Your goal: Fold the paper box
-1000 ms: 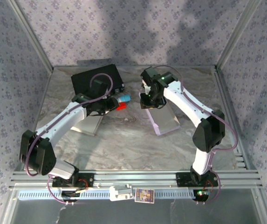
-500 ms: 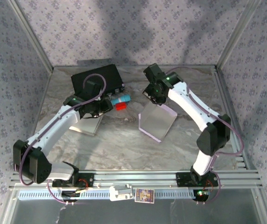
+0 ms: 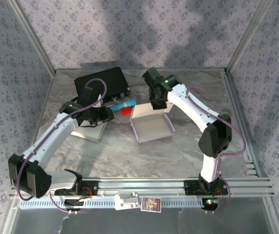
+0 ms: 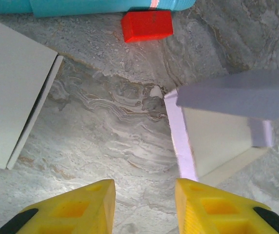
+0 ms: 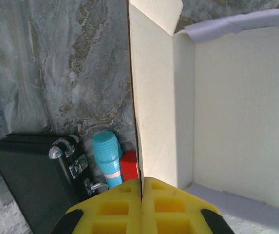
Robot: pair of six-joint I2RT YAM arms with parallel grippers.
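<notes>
Right now the paper box (image 3: 152,127) sits near the middle of the gray table (image 3: 129,156), a little toward the back. It is half folded. Its white floor lies flat, some of its walls stand up, and its outside is pale purple. The right gripper (image 5: 141,184) is at the back of the box. Its two yellow fingers (image 5: 115,209) are pressed together, and the thin edge of a standing wall is pinched between them. The left gripper (image 4: 144,189) hangs just to the left of the box, over bare table. Its yellow fingers (image 4: 81,207) are apart, and nothing is between them. In the left wrist view, a corner of the box is close to the right-hand finger, and a purple flap sticks out over the white inside. Just behind the left side of the box lie a blue tube (image 3: 128,103) and a small red piece (image 3: 125,111), very close to each other. A black case (image 3: 100,84) lies farther back and to the left. A flat white card (image 4: 12,92) lies on the table under the left arm, apart from the box.
</notes>
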